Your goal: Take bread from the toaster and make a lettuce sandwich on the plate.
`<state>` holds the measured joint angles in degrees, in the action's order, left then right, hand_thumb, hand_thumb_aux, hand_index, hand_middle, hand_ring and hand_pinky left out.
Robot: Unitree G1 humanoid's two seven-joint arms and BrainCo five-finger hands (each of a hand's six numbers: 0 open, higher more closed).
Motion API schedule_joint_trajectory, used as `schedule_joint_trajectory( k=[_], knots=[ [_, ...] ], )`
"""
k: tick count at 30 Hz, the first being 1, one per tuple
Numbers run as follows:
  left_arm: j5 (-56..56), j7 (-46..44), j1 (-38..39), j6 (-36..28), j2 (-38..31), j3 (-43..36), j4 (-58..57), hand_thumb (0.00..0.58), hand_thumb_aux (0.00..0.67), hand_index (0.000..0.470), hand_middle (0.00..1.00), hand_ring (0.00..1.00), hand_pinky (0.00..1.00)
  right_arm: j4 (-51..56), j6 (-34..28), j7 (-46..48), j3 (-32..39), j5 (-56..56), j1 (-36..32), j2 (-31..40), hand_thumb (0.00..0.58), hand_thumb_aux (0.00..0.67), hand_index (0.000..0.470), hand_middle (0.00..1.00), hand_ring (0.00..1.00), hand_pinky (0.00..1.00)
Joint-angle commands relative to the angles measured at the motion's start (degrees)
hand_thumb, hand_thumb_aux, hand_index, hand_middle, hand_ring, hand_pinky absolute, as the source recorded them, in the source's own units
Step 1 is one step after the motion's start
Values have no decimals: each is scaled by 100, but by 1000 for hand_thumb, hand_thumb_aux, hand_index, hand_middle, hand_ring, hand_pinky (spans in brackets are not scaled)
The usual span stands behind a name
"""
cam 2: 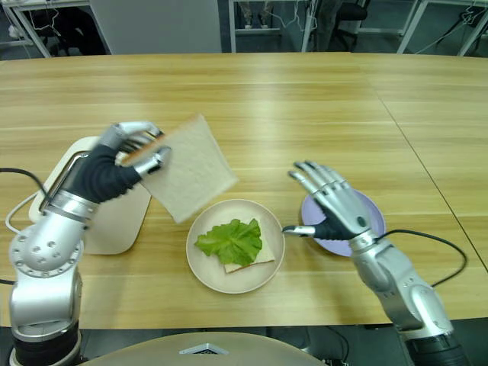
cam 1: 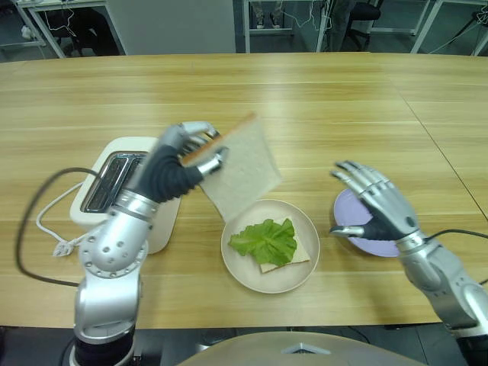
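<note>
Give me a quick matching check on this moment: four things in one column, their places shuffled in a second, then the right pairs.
Things
1. bread slice
2. lettuce
3. right hand
4. toaster

Places
A. over the purple dish, fingers spread
B. on the bottom slice on the plate
C. held tilted in the left hand, above the plate's edge
D. on the table, left of the plate

Pairs: 1-C, 2-B, 3-A, 4-D

Likely a lab or office: a long wooden table (cam 1: pixel 328 99), white-framed desks (cam 1: pixel 47 32) with hanging cables behind, an office chair (cam 1: pixel 363 15).
</note>
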<state>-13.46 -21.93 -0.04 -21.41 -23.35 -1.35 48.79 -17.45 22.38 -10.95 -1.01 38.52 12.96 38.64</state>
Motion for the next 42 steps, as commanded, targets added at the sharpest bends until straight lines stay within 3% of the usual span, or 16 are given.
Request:
schedule_joint_trajectory(
  k=[1, 8, 13, 29, 42],
  knots=[
    [101, -472, 198, 242, -135, -912, -787, 580, 670, 460, 1000, 1000, 1000, -260, 579, -148, -404, -417, 427, -96, 0, 0, 0, 0, 0, 0],
    [163, -673, -87, 803, -21, -1586, -2300, 580, 670, 460, 1000, 1000, 1000, -576, 1834, 214, -98, 1, 947, 163, 0, 0, 0, 0, 0, 0],
    [264, -687, -161, 1105, 187, -1815, -3046, 580, 670, 460, 1000, 1000, 1000, -545, 2270, 754, 372, 283, 1002, 290, 0, 0, 0, 0, 0, 0],
    [260, -95, -259, 1753, 585, -1643, -4176, 580, 670, 460, 1000, 1000, 1000, -59, 1921, 1606, 1053, 781, 519, -12, 0, 0, 0, 0, 0, 0],
    [113, 87, -303, 2000, 736, -1748, -4835, 580, 670, 460, 1000, 1000, 1000, 877, 1272, 2328, 1897, 1270, -420, -245, 0, 0, 0, 0, 0, 0]
  ],
)
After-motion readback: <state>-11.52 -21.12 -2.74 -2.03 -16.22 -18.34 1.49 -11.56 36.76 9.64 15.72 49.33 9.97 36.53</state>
